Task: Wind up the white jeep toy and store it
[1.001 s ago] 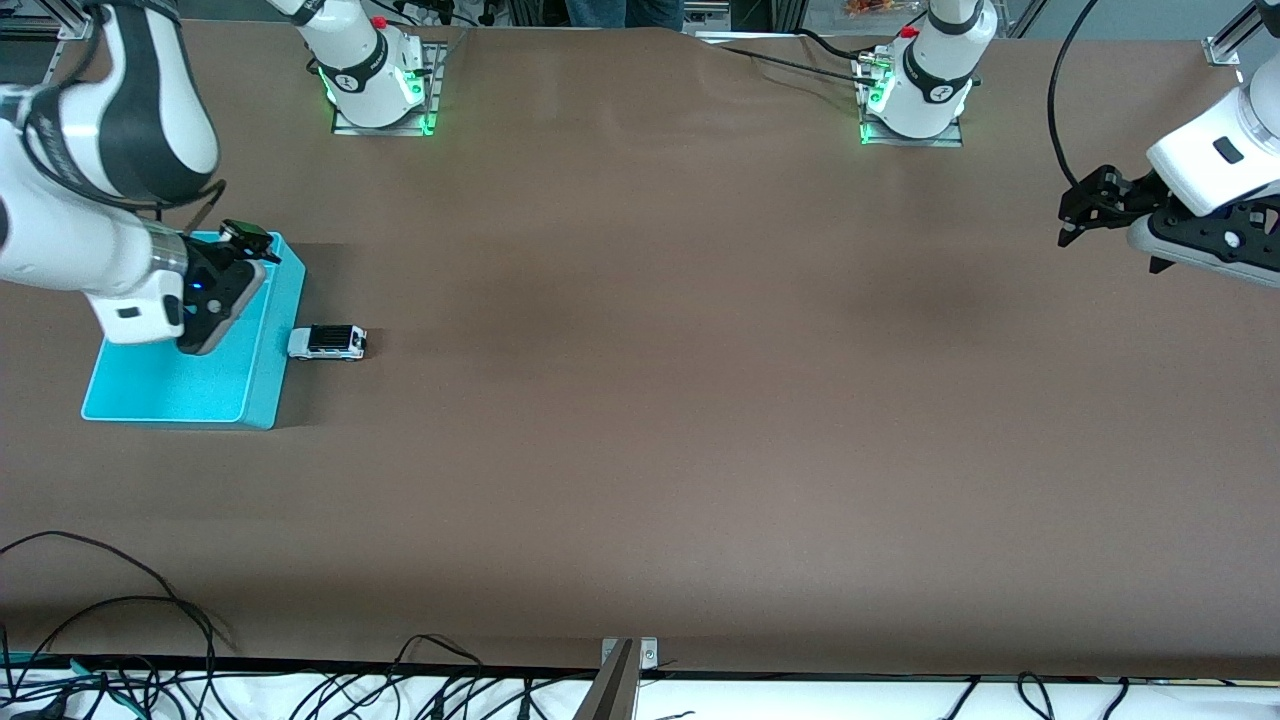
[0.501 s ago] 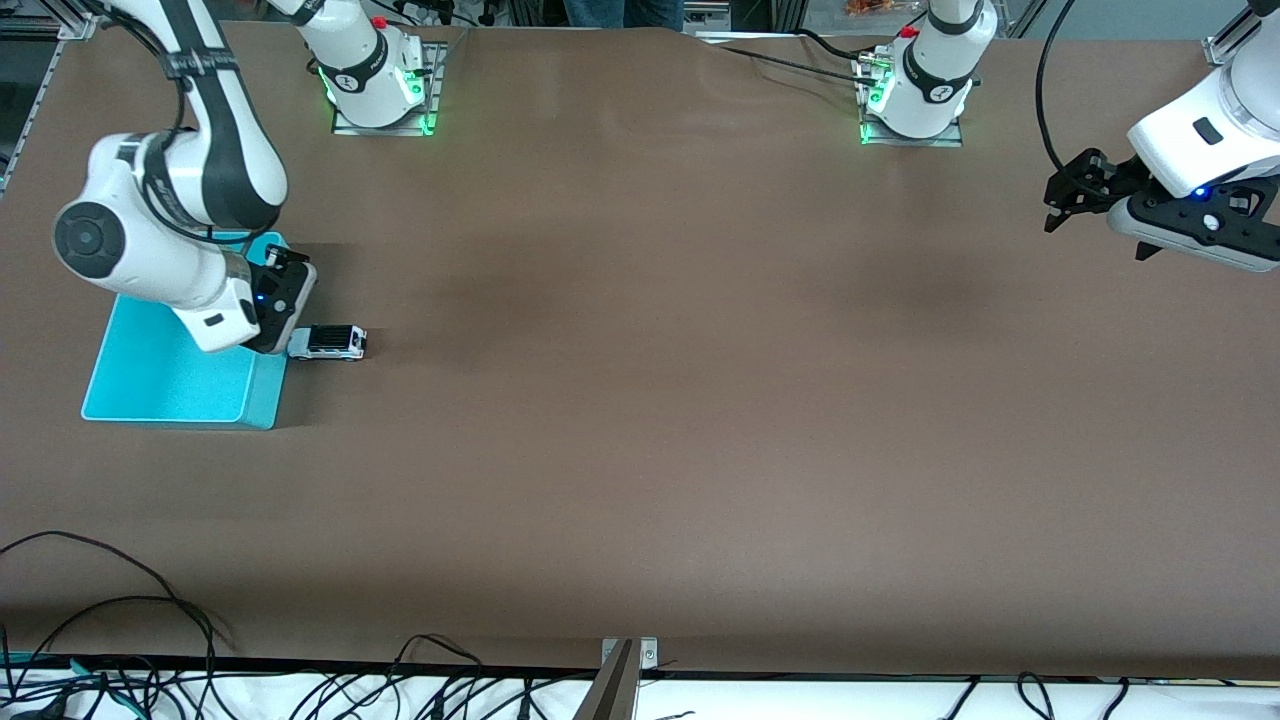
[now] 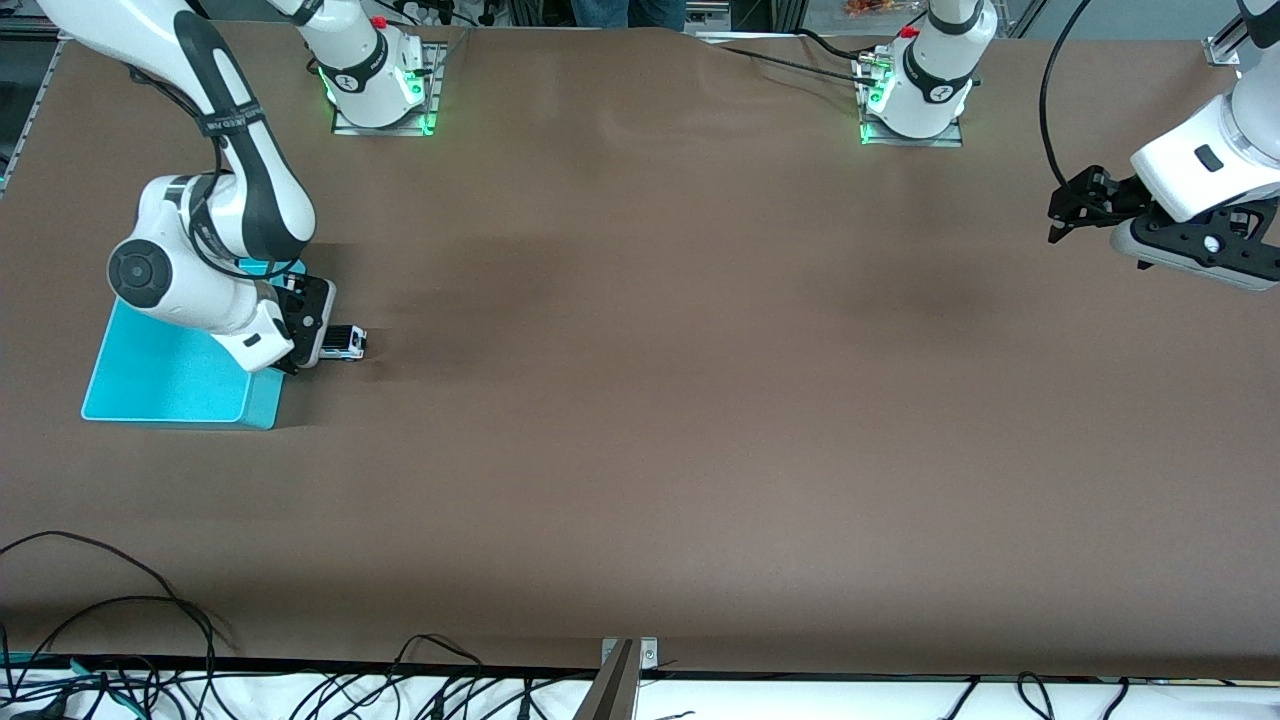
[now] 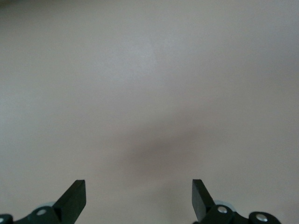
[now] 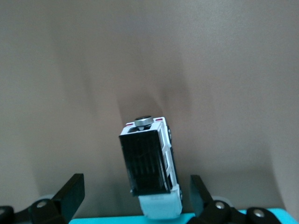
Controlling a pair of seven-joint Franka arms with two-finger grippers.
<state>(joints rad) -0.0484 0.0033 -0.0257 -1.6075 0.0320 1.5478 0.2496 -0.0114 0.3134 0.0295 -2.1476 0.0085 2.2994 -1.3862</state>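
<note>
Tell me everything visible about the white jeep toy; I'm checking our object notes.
The white jeep toy is a tiny boxy car, seemingly plastic, with a black ribbed roof panel, a white hood and a spare wheel on its back end. It stands upright on the brown table, right beside the turquoise bin. The right gripper, open, is still above it, coming down; contact is not visible.

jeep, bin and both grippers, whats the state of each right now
white jeep toy: on its wheels on the table, beside the bin, not gripped.
turquoise bin: open-topped, nothing visible inside.
right gripper: open, still above the jeep, coming down toward it, not touching.
left gripper: open, holding nothing, waiting above the table at the left arm's end.
</note>
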